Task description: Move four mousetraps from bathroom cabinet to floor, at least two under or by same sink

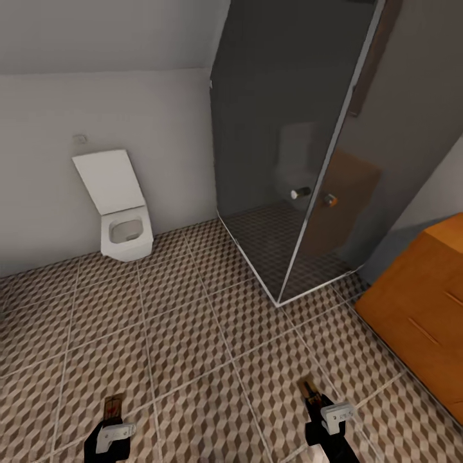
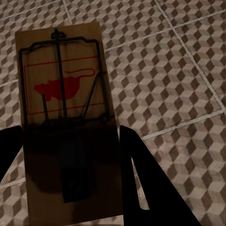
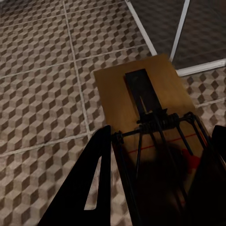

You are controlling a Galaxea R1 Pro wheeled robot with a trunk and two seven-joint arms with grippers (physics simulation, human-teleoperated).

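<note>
Ahead, toilet [image 1: 122, 222], glass shower [image 1: 302, 161] — cabinet [image 1: 421, 308] rightward, mousetraps [image 2: 66, 122] in tools.

Cube-patterned bathroom floor [image 1: 193, 334] (light grout lines), bearing toilet [image 1: 122, 225] upper left, shower enclosure [image 1: 302, 193] centre-right, cabinet [image 1: 418, 315] right.
</note>
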